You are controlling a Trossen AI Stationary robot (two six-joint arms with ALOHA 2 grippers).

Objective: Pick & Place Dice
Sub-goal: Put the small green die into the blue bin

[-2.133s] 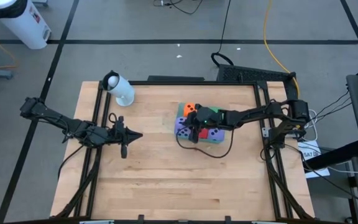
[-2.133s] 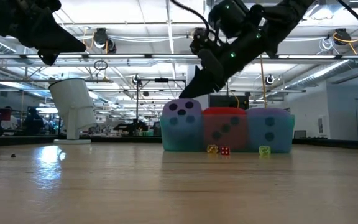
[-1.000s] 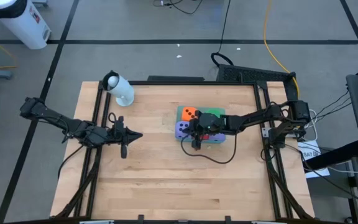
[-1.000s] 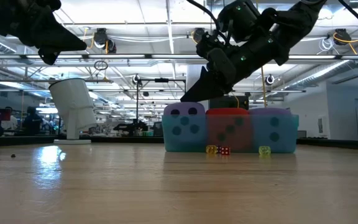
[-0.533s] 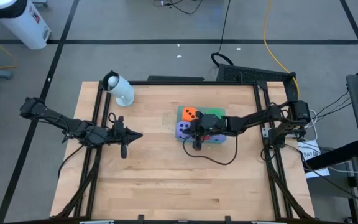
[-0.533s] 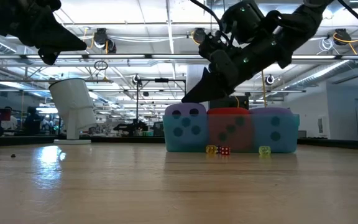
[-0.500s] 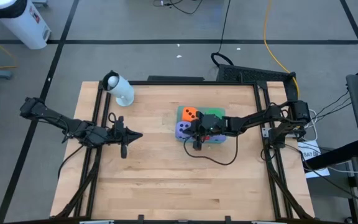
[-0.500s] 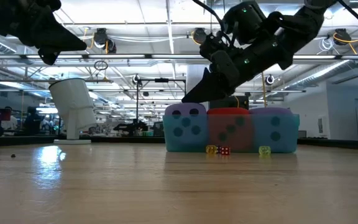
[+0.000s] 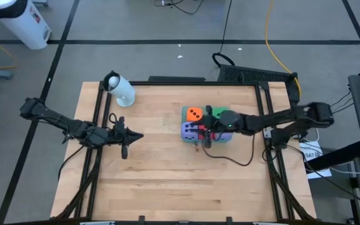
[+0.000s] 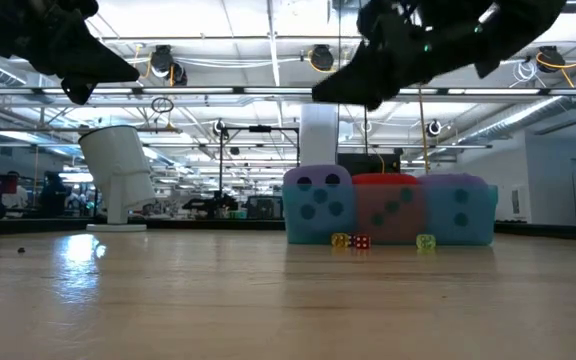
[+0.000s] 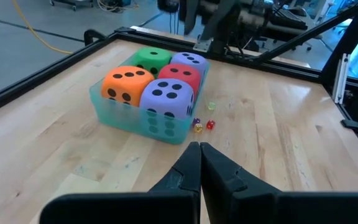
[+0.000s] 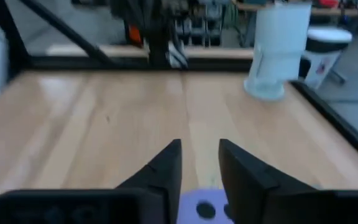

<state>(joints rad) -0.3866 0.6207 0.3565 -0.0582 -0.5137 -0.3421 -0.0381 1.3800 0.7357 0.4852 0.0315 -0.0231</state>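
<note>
Right gripper (image 12: 199, 163) hangs just above the tray (image 11: 135, 118), my fingers parted with nothing between them. Left gripper (image 11: 199, 163) waits clenched, well apart from the tray. Inside the tray sit the orange die (image 11: 126, 84), green die (image 11: 153, 60), red die (image 11: 182, 74) and two purple dice (image 11: 168, 98).

Matt foam dice (image 11: 166, 91) sit in a translucent plastic tray (image 11: 127, 118) on the smooth pale wood table (image 9: 161, 175)
</note>
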